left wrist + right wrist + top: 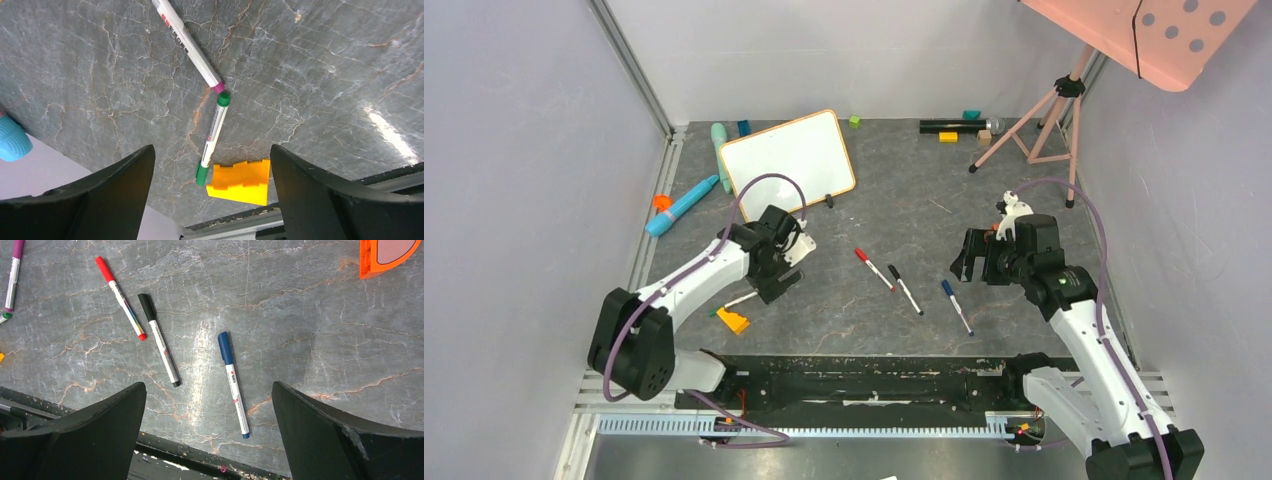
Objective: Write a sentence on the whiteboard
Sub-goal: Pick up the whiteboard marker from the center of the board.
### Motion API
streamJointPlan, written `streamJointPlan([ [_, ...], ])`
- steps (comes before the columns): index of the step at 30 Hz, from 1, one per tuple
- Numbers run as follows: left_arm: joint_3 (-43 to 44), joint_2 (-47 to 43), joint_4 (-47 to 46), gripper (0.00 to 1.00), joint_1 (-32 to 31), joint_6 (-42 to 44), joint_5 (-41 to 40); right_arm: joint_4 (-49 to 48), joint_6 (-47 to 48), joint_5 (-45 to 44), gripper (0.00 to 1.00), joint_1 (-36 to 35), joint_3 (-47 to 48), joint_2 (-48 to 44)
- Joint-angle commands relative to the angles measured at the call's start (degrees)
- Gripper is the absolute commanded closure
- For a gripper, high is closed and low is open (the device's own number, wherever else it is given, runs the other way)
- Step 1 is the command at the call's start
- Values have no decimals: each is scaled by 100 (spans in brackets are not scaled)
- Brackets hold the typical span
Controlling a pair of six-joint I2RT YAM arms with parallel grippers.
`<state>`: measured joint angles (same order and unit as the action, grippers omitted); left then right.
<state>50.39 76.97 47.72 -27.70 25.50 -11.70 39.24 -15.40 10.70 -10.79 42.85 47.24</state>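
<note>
The whiteboard (789,158), white with a thin orange frame, lies tilted at the back left of the table. Its face is blank; no green sentence shows on it. My left gripper (776,283) is open and empty, in front of the board. In the left wrist view it (211,150) hovers over a green-capped marker (212,137) that lies beside a yellow block (240,181). My right gripper (969,262) is open and empty at the right. In the right wrist view it (209,387) hangs above the table beside the blue marker (232,382).
Red (874,268), black (905,289) and blue (957,306) markers lie mid-table. A purple-ended marker (187,42) lies tip to tip with the green one. Blue and teal toys (682,205) lie at left, a tripod (1044,115) at back right. An orange-rimmed object (365,265) shows at the corner.
</note>
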Motion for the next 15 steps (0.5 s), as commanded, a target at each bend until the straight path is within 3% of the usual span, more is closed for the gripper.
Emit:
streamJointPlan([
  [1,112,341,-174,13,94,474,-11,-216,72,54,2,-50,188,55],
  [4,120,584,-356,24,114,401,-70,-215,72,28,2,-55,204,72],
  [12,-201,1082,-1112,38,169,140,-9,-144,120,-116,2,-63,307,109],
  [15,-338,1225,-1284,38,178,144,-87,-101,152,-162,2,-81,329,121],
])
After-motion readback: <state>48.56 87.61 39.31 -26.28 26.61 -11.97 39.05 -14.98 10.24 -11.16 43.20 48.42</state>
